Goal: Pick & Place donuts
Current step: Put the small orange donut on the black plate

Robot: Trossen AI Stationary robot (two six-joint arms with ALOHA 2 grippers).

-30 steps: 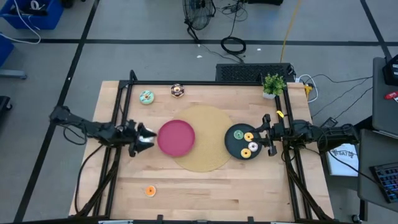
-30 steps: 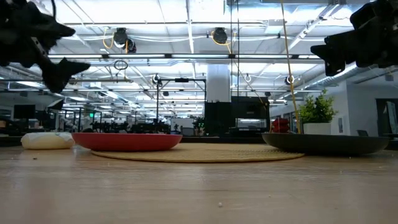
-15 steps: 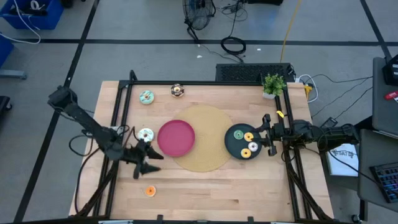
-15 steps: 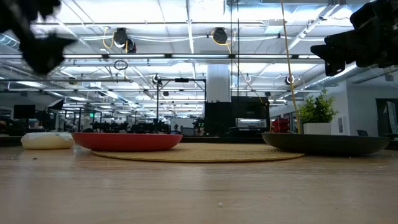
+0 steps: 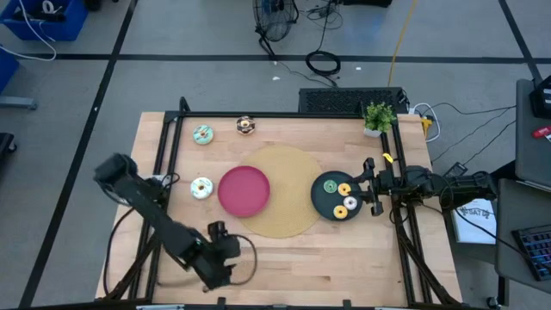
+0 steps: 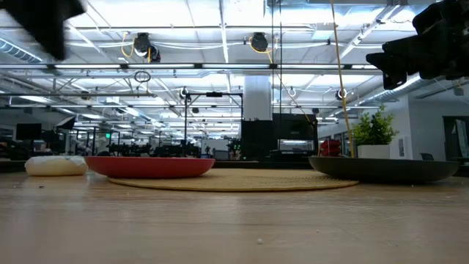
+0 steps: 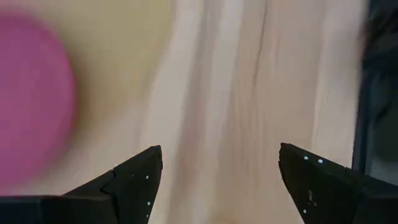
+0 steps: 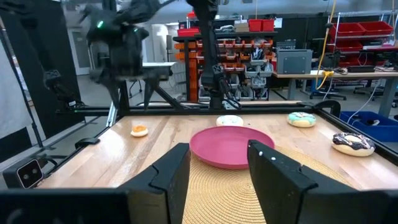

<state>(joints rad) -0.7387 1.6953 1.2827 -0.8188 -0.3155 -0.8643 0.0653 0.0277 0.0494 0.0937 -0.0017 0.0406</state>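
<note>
**Left tool over the near edge, one orange donut still loose**

The left tool (image 7: 217, 180) has its fingers spread apart with nothing between them, hanging over bare wood near the front edge of the desk (image 5: 344, 258), just where the orange donut (image 8: 139, 130) lies (the arm hides it from above; the right wrist view shows it). The white donut (image 5: 201, 187) sits just beside the pink plate (image 5: 244, 191), on its left. The teal donut (image 5: 203, 133) and the chocolate donut (image 5: 246, 126) lie near the far edge, well apart from both plates. Four more donuts rest in the black plate (image 5: 320, 200): a green one (image 5: 330, 185), a white one and two yellow-orange ones (image 5: 344, 189).

The right tool (image 8: 217, 163) waits at the black plate's outer side, fingers partly apart and empty.

The donuts look light, rigid and smooth-iced, so likely a little slippery. A pinch across one side of the ring, one finger through the hole, seems safest.
</note>
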